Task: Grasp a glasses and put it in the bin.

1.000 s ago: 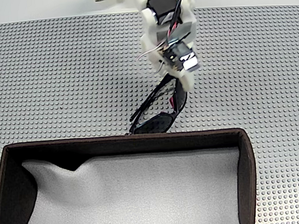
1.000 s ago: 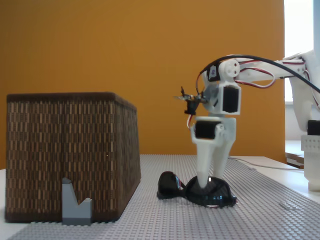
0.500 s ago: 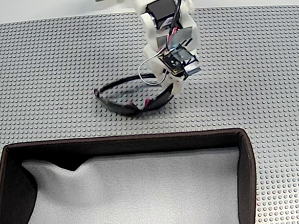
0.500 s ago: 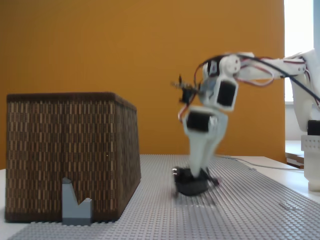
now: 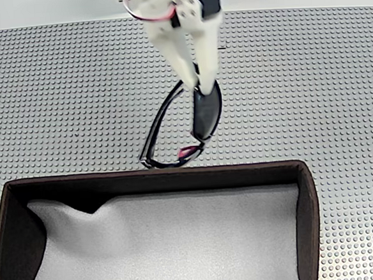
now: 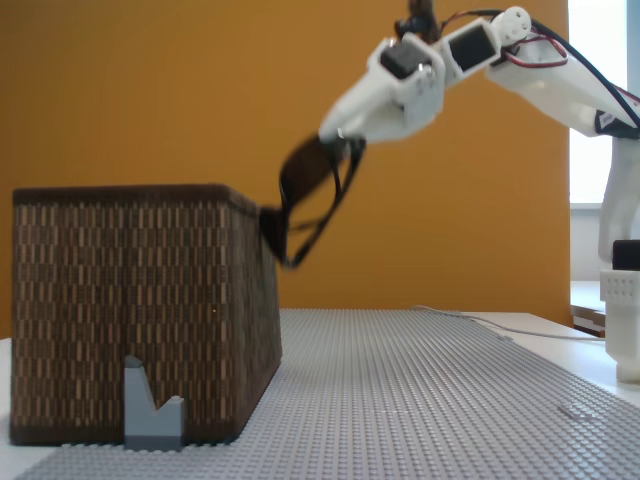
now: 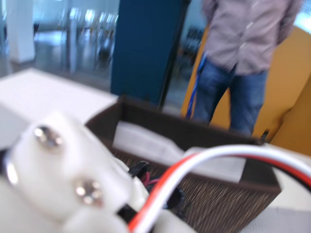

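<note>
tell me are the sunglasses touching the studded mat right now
Apart. In a fixed view from the side, the sunglasses hang from the gripper high in the air, with open wall showing between them and the studded mat.

Office or lab, studded grey baseplate point(image 5: 74, 90), orange partition point(image 6: 200, 100), glazed hall

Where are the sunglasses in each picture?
A fixed view from above: the sunglasses hang from the claw, centre, just above the bin's far rim.
A fixed view from the side: the sunglasses dangle in the air by the bin's top right corner.
Wrist view: a dark bit with red shows below the middle, blurry.
Shared landmark: the brown bin.
</note>
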`<state>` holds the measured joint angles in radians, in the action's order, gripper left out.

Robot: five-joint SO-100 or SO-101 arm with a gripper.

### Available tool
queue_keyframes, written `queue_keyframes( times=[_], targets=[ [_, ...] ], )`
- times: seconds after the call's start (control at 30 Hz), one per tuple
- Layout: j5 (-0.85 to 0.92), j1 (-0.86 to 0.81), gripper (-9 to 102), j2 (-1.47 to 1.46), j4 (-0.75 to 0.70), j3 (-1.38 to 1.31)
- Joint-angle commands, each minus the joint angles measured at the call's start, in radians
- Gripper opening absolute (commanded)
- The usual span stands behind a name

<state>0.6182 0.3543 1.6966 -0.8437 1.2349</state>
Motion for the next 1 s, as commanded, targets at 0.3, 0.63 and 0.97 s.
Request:
queue_keyframes(
  times=[0.3, 0.63, 0.97],
  targets=[
    [0.164, -0.014, -1, 0.003, 0.411, -0.109],
    [0.175, -0.067, -1, -0.373, 0.571, -0.241],
    [0.146, -0.078, 14, -0.443, 0.503, -0.325]
  ],
)
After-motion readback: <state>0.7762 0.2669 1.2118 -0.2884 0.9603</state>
